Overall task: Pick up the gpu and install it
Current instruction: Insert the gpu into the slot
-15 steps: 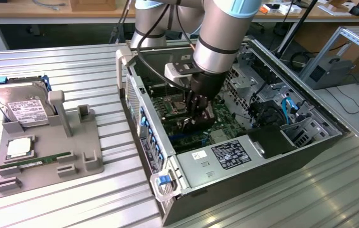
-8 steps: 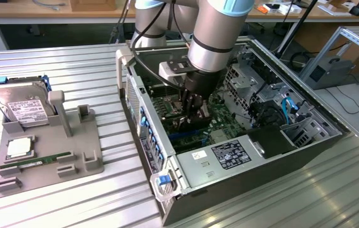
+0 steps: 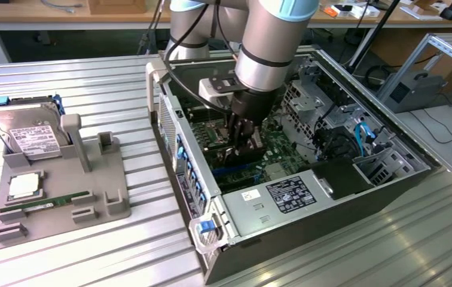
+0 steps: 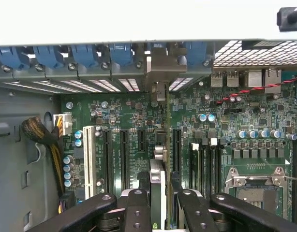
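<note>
Hanging straight down inside the open grey computer case, the black two-fingered gripper is clenched on the gpu, a thin dark card with a pale metal end bracket, seen edge-on between the fingers in the wrist view. The card stands upright on its long edge, and that makes sense: it has to meet a slot edge-first, so the gripper pinches it by its flat faces and keeps it vertical.

Just below it, the green motherboard spreads out with its row of long black expansion slots running parallel to the card, and the card looks lined up over the gap between two of them. I can't tell whether its lower edge has reached a slot or still sits a little above. The card's bracket end points toward the case's rear wall, where blue plastic retention clips sit above the vented slot covers.

The silver and light-blue robot arm drops in from above, wrist vertical, forearm close to the case's far wall.

Well apart, toward the exterior view's left on the ribbed metal table, a grey parts holder carries a boxy silver hard drive with a white label and a small green RAM stick.
</note>
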